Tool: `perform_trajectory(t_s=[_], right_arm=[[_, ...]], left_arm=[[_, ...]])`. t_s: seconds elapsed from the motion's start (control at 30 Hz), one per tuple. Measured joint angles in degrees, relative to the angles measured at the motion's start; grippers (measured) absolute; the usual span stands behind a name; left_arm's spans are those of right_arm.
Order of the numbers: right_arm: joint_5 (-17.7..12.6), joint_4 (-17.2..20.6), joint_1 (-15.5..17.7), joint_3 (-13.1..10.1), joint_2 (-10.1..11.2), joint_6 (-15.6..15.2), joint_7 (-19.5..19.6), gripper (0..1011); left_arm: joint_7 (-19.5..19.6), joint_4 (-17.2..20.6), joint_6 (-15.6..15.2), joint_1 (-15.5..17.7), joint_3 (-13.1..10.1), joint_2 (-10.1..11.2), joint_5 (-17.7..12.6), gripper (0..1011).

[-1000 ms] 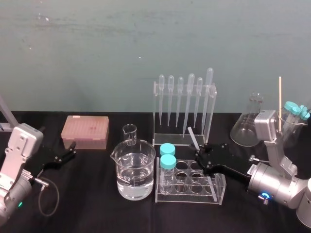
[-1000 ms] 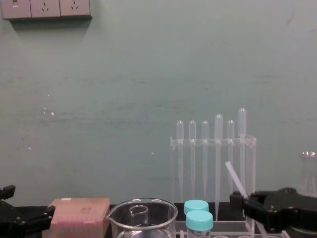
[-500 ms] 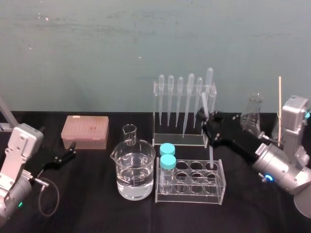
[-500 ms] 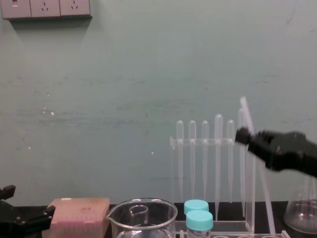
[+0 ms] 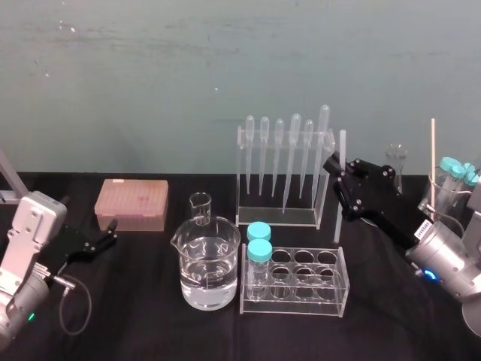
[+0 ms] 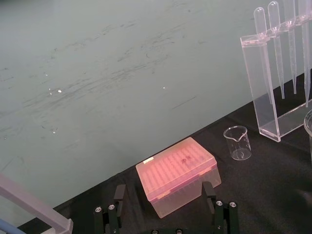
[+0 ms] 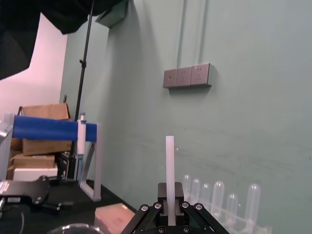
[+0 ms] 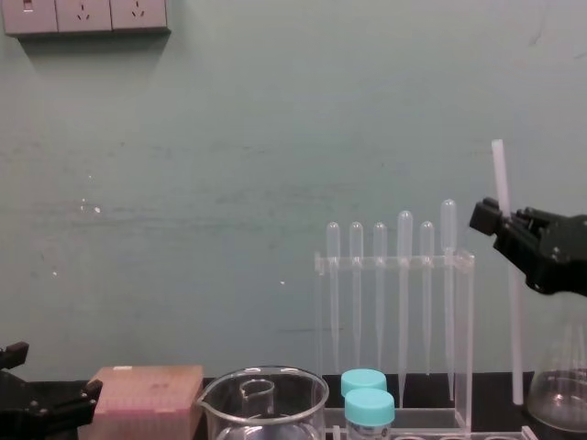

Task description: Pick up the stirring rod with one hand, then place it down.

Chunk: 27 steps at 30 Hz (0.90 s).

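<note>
Translucent-white and close to upright, the stirring rod (image 5: 341,150) now hangs just right of the pipette rack (image 5: 274,219). The right gripper (image 5: 336,167) is clamped on its upper third. A second ago the rod leaned low in front of the pipette rack, over the test-tube rack (image 5: 331,297). Since then the gripper has carried it up and to the right, and its lower end looks clear of the tube holes. The pick-up therefore seems done, and only the setting down is left.

The left gripper (image 5: 105,238) sits unchanged well to the left of the pipette rack, beside the pink tip box (image 5: 131,203), with its fingers spread wide.

A water-filled beaker (image 5: 210,263) and a small beaker (image 5: 200,207) stand on the black worktop (image 5: 150,316) left of the pipette rack. A conical flask (image 5: 394,162) stands to its right. Behind the pipette rack is a teal-green wall, with a strip of sockets (image 8: 84,16) high up to the left.
</note>
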<state>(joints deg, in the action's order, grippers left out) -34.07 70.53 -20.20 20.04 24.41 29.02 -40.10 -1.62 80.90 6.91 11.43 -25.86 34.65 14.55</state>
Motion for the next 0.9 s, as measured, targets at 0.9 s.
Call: perform_trajectory(t_s=[0.9], right_arm=[[0.5,-0.5,0.6,-0.5,0.0,-0.5,-0.7,67]], left_arm=[[0.0,0.0,0.0,0.0,0.0,0.0,0.0,1000]])
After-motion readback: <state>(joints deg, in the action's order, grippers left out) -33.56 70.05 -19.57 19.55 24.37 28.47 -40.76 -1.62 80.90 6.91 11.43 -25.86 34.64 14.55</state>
